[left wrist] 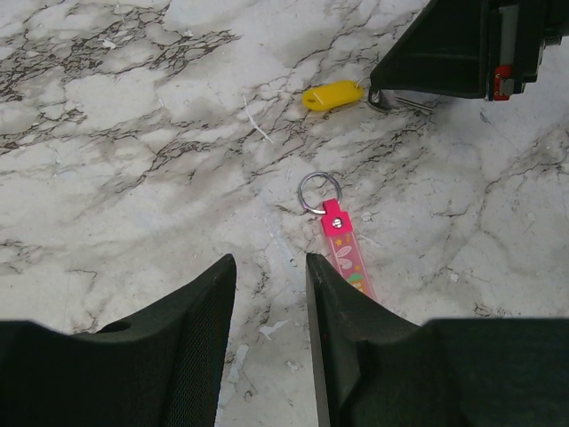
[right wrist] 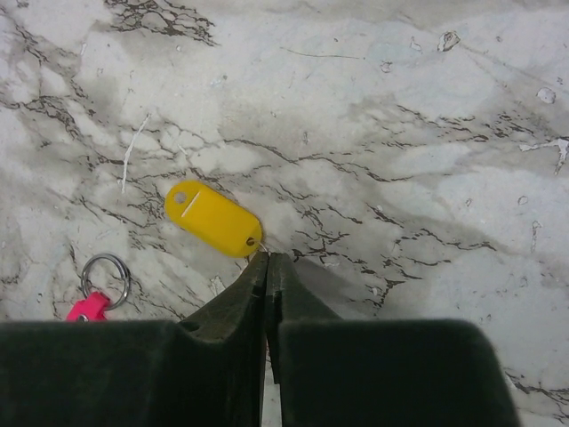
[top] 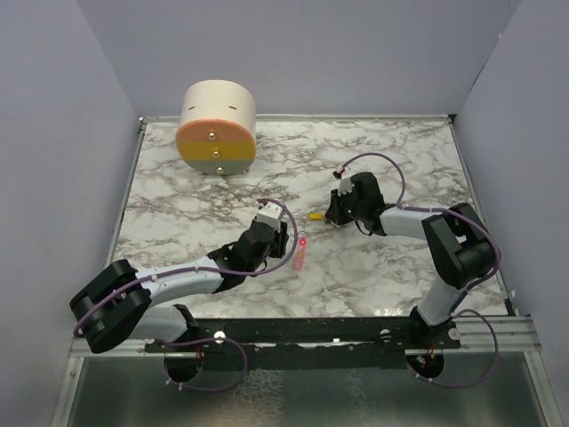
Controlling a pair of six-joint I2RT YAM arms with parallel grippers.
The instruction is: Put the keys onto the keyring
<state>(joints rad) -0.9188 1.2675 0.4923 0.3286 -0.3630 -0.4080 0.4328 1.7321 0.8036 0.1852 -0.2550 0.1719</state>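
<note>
fingers [left wrist: 200,338] of the left gripper [left wrist: 269,271] are spread apart with nothing held between them, and they hang low over the marble table [left wrist: 133,133]. the keyring [left wrist: 348,256] lies flat just ahead and a little to the right of the open gap, its metal ring [left wrist: 318,192] pointed toward the keys [left wrist: 332,94]. the right gripper [right wrist: 267,265] is seen with its 2 fingers [right wrist: 236,307] pressed tightly together, the tips set down at the end of the yellow tag — touching it or just beside it, which cannot be told. a glint of metal is seen under those tips in the left wrist view; what it is cannot be made out. tag and ring lie near each other but apart, so nothing is joined yet.

the step in hand is judged to be the pickup stage — both pieces are approached, neither is lifted. next, the strap would need to be centred in the left gap and pinched close to the ring, with the ring itself left free. the right fingers would have to be opened before the thin tag can be taken by its edges off the flat surface.
</note>
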